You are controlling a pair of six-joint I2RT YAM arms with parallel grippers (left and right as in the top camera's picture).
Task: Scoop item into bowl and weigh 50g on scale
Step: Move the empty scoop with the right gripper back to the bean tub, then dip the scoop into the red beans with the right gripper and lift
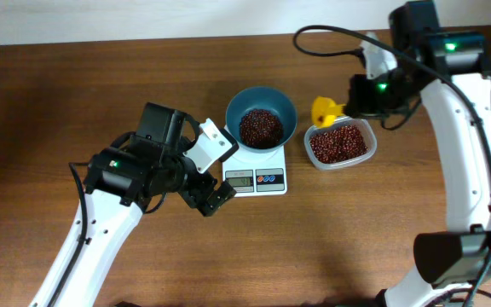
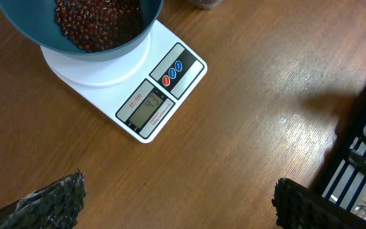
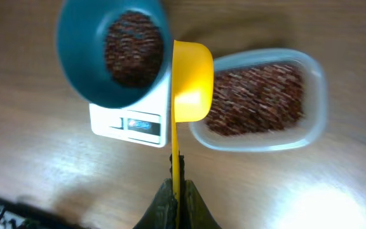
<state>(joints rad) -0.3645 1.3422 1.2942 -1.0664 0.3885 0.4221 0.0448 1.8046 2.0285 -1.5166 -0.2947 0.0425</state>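
light: bright, even | glare: table (image 3: 326,198), right wrist view | blur: right wrist view | overhead: sharp

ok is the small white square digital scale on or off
On: the scale shows dark digits on its grey LCD display in the left wrist view.

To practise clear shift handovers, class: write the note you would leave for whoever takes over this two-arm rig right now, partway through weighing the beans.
Left claw: open and empty, by the front corner of the scale.
Right claw: shut on the handle of the yellow scoop, which looks empty and hangs between bowl and container.
Things: the bowl sits on the scale with beans in it. More beans are in the clear container beside the scale.
Done: bowl partly filled. The display seems to read 43, but the digits are faint.
Left: add small scoops until it reads 50 g.
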